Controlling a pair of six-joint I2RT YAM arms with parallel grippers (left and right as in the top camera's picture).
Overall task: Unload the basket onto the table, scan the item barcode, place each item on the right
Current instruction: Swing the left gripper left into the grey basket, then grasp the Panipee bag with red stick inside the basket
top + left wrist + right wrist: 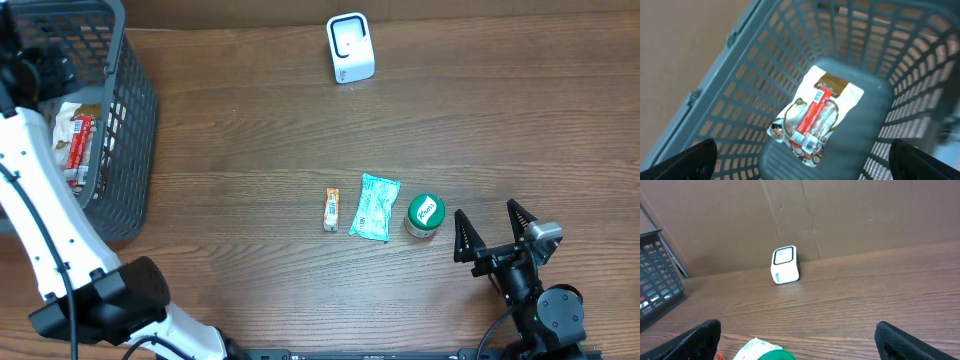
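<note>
The right tool point(486, 212) sits at the near edge of the tabletop point(250, 120), its two dark fingers spread wide with nothing between them. Just past its tips, slightly to the left, stands a green-lidded jar point(425, 214). It is close beside a teal pouch point(374, 207), though I cannot tell whether they touch. A little further left lies a small orange-and-white stick pack point(332, 209). These three items form a short row on the bare wood, well apart from the white barcode scanner point(350, 47). The scanner stands upright at the far edge, just in front of a cardboard wall point(840, 215), its window facing the row. At the far left a grey plastic basket point(130, 120) holds a white-and-brown snack packet point(847, 97) with a red stick pack point(812, 112) lying lengthwise on top. The left tool point(802, 162) hangs above the basket, fingers released wide, gripping nothing.
</note>
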